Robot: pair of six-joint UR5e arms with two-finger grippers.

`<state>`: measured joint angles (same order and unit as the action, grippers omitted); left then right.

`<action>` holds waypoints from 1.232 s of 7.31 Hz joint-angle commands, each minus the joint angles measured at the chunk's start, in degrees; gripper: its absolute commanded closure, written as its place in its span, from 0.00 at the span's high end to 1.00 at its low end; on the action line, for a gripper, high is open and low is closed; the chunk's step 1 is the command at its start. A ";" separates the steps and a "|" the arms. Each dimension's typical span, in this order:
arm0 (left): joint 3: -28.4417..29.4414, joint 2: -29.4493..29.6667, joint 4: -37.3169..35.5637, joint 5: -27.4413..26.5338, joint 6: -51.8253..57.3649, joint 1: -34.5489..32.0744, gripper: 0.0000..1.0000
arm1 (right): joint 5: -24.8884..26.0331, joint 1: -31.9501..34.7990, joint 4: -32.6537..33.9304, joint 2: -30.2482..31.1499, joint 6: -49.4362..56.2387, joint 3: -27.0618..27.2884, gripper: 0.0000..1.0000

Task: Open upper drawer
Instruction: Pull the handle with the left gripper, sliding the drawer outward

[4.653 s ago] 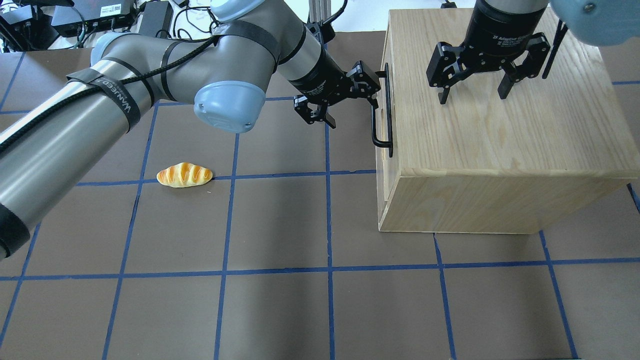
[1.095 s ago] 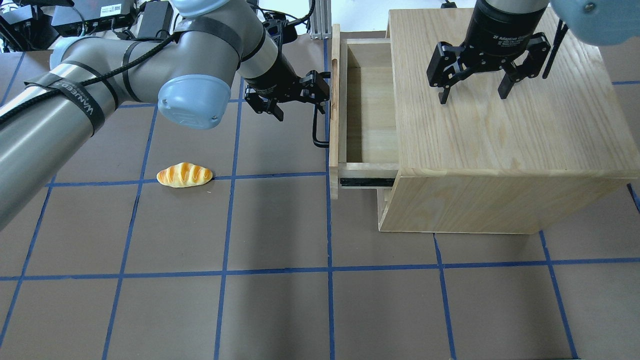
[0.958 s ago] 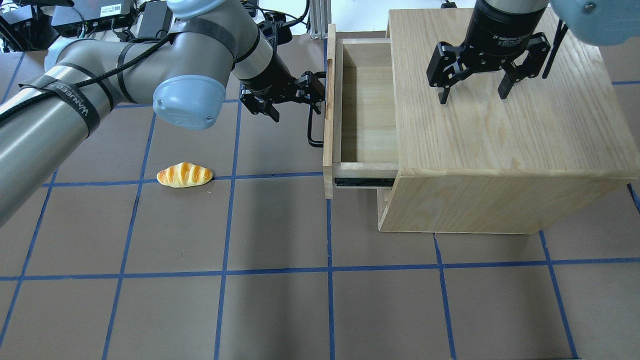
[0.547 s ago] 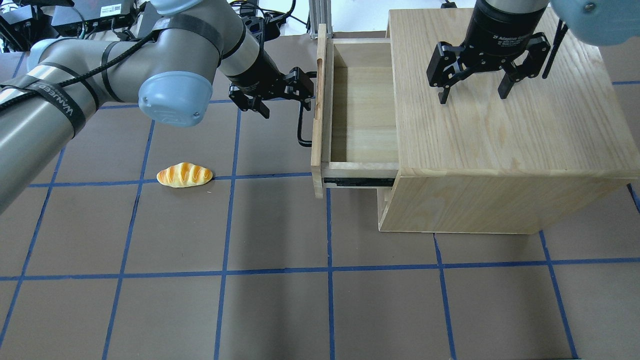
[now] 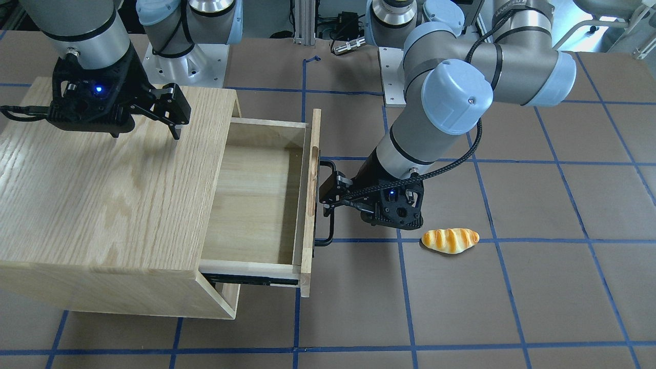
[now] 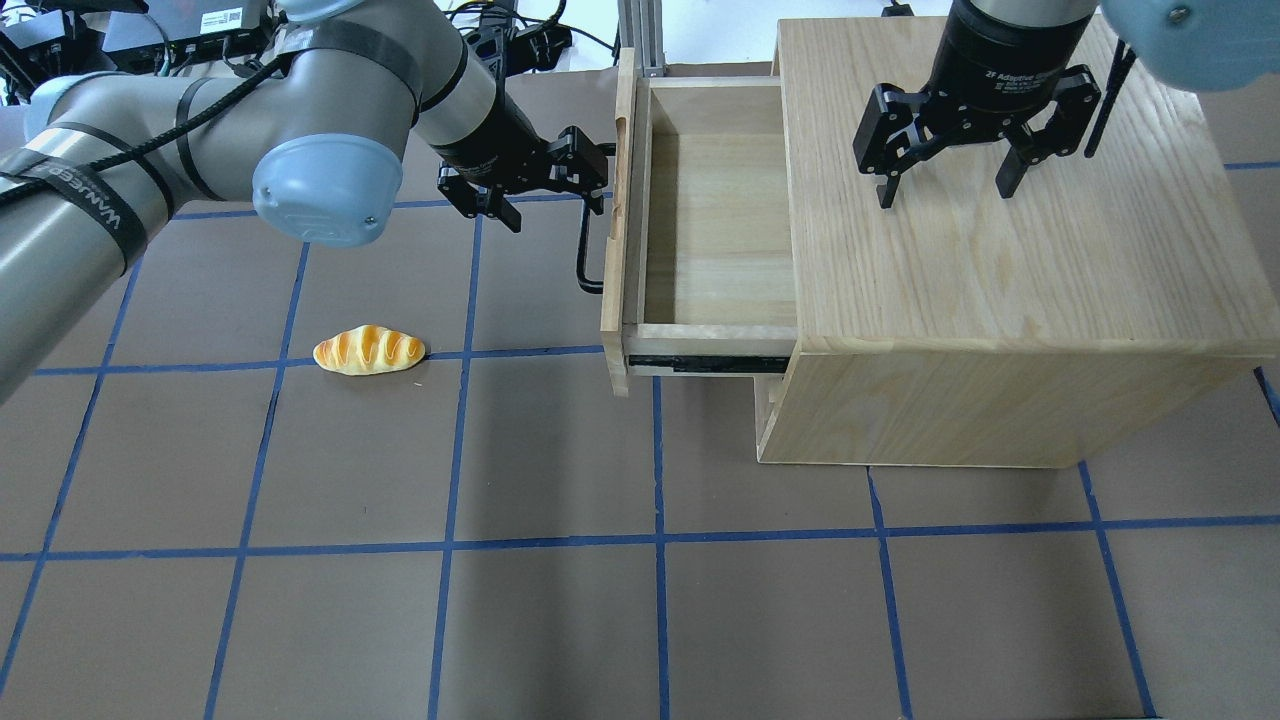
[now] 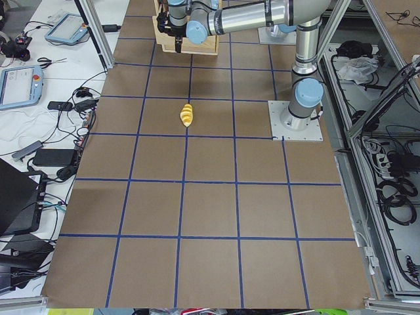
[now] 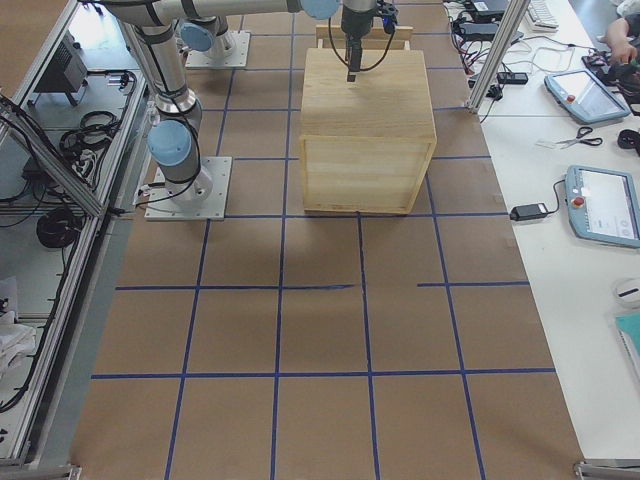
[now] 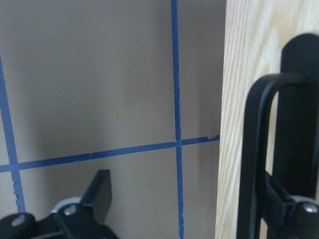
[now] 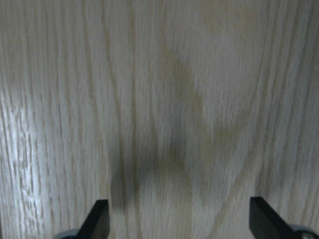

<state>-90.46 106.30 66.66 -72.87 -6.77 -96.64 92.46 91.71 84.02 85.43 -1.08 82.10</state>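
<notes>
The upper drawer [image 6: 715,215] [image 5: 251,200] stands pulled well out of the oak cabinet [image 6: 1000,260], and its inside is bare. Its front panel [image 6: 614,230] carries a black bar handle [image 6: 583,250] [image 9: 251,159]. My left gripper [image 6: 555,205] is open. One finger [image 9: 299,124] is hooked behind the handle bar and the other finger [image 9: 97,191] is out over the table mat. My right gripper [image 6: 946,195] [image 10: 180,219] is open and empty, pointing down just above the cabinet top.
A toy bread loaf [image 6: 369,350] [image 5: 450,240] lies on the brown mat left of the drawer. The lower drawer front [image 6: 768,400] is shut under the open one. Cables and boxes [image 6: 180,35] lie beyond the table's far edge.
My left gripper has moved toward the overhead view's left, and the upper drawer has slid further out of the cabinet with it. The right gripper and the bread have not moved.
</notes>
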 commanded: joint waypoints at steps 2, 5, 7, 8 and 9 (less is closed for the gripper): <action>-0.06 -0.13 1.98 -0.34 0.00 1.80 1.00 | 0.00 0.05 0.00 0.00 -0.06 -0.01 1.00; -0.06 -0.66 3.83 -0.43 1.22 3.30 1.00 | 0.00 -0.04 0.00 0.00 -0.07 -0.01 1.00; -0.06 -1.18 5.66 -1.57 1.32 3.30 1.00 | 0.00 0.05 0.00 0.00 -0.07 -0.01 1.00; 0.02 -1.71 6.20 -1.57 1.32 3.39 1.00 | 0.00 0.05 0.00 0.00 0.02 -0.01 1.00; 0.46 -2.50 7.60 -1.57 1.32 3.48 1.00 | 0.00 -0.04 0.00 0.00 0.02 0.07 1.00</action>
<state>-90.37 104.67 72.78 -74.38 -5.47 -93.26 92.46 91.74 84.02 85.43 -1.09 82.10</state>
